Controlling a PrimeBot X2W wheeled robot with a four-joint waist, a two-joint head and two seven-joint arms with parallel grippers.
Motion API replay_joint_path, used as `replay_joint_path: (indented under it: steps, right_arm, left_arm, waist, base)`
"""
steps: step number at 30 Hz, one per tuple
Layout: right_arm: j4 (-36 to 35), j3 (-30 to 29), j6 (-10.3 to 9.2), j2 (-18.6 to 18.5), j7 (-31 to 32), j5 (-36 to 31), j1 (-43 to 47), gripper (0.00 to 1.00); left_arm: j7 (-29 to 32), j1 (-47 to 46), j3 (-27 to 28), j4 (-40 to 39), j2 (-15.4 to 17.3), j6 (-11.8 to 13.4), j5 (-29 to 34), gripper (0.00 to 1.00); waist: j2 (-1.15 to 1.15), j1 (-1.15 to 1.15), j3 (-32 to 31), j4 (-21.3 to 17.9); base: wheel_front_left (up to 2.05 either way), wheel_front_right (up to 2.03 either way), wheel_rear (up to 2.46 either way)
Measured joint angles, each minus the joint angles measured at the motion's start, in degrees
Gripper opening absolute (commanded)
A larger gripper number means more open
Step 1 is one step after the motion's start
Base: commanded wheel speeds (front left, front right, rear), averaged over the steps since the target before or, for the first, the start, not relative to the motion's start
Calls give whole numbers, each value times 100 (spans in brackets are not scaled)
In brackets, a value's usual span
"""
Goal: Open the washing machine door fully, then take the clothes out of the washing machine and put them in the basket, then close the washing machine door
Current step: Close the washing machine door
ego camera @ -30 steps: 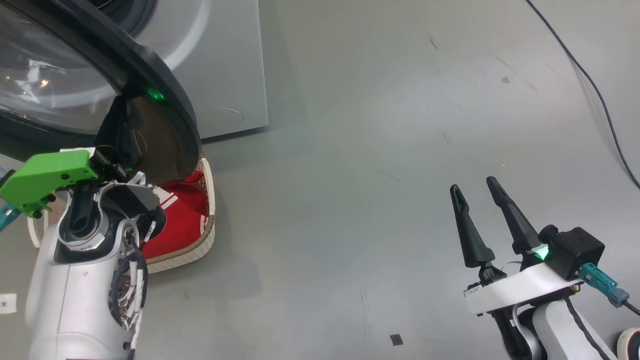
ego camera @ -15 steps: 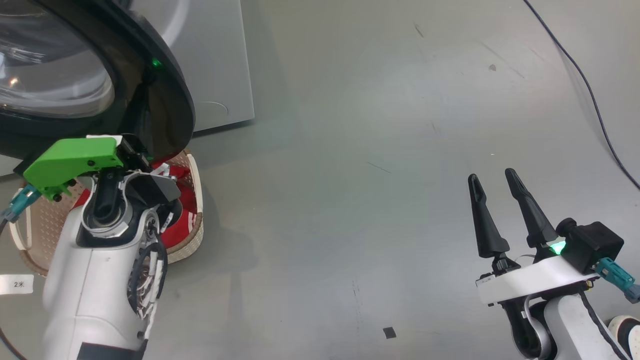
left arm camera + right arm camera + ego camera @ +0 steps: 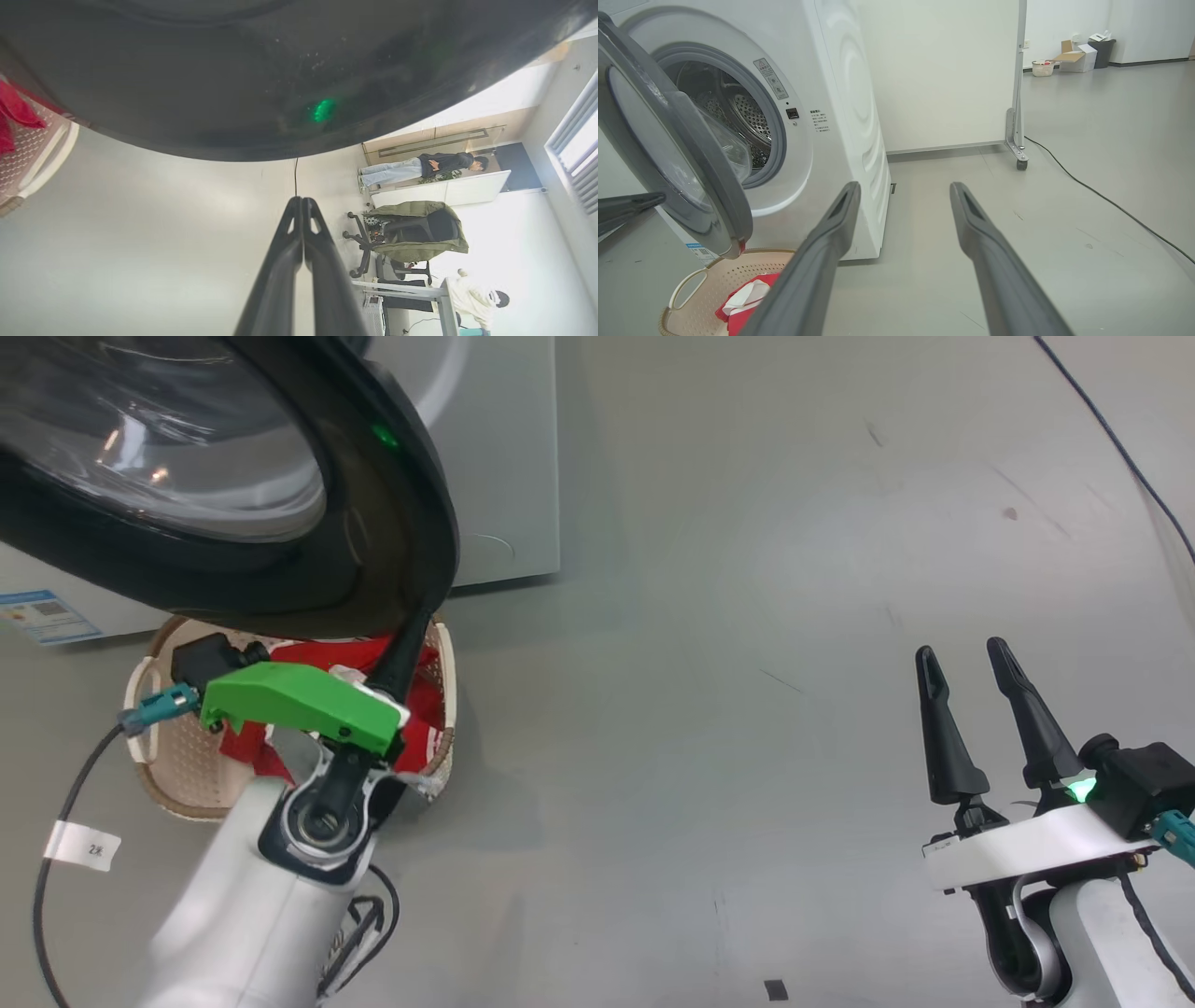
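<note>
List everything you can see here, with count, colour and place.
washing machine: one, white, behind the basket
washing machine door: one, black rim, clear glass, open above the basket
baskets: two, cream, one with a brown rim by the washing machine, one small and far off, on the floor
clothes: count unclear, red and white, in the basket
cable: one, dark, across the floor
people: two, one in a dark top standing far off, one in a white top at a desk
office chair: one, black, under a green jacket
left gripper: one, dark, shut, by the door rim
right gripper: one, dark, open, over the floor

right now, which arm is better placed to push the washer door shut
Left. The left claw, shut, is right at the washing machine door; the right claw hangs open over the floor, far from it.
</note>
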Motion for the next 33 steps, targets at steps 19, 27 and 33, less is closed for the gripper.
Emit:
replay_joint_path:
  steps: [19, 27, 33]
  right_arm:
    - [-1, -47, 0, -97, 0, -118, 285, 100]
    - [-26, -100, 0, -94, 0, -147, 429, 100]
    - [-45, -47, 0, -54, 0, -153, 458, 100]
  left_arm:
    - [-1638, 677, -1092, -159, 914, -142, 2917, 0]
    - [-1753, 970, -1080, -385, 995, 60, 3483, 0]
    - [-1755, 1242, -733, -703, 1014, 264, 3912, 0]
  waist:
    - [0, 0, -724, 1220]
    - [0, 0, -945, 1507]
    - [0, 0, -1048, 1647]
  base:
    - [0, 0, 0]
    - [0, 0, 0]
    - [0, 0, 0]
